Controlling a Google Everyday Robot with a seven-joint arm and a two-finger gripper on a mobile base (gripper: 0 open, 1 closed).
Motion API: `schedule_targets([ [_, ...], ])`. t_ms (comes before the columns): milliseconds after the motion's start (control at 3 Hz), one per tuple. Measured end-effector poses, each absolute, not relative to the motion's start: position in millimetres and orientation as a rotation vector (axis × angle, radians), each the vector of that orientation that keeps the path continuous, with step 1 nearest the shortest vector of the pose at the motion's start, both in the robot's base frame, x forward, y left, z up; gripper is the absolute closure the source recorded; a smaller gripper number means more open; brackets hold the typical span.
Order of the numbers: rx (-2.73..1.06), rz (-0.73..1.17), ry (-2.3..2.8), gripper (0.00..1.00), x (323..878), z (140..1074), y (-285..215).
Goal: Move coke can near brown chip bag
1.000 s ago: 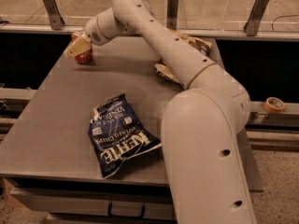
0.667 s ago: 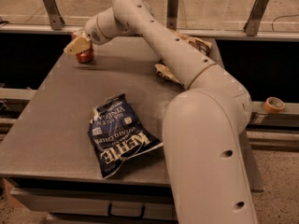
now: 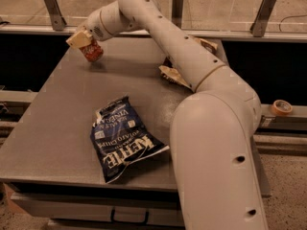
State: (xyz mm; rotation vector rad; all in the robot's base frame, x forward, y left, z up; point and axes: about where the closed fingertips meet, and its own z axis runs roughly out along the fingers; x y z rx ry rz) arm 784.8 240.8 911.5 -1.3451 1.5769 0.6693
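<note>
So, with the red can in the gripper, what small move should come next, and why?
The gripper holds the small red cylindrical coke can tilted at the grey table's far corner, well apart from the crinkled brown and cream chip bag, partly hidden behind the arm. So probably carry the can across toward that bag next.

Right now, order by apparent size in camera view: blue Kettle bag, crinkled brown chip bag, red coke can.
Blue Kettle bag, nearest.
Brown chip bag, partly behind the arm, so unsure.
Red coke can, in the gripper, far left.
</note>
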Motion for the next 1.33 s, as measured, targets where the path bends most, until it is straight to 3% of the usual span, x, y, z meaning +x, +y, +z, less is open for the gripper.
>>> schedule_targets([
  [667, -1.366, 0.679, 1.549, 1.0, 771, 929, 235],
  [1333, -1.301, 0.615, 1.555, 1.0, 776, 959, 160],
])
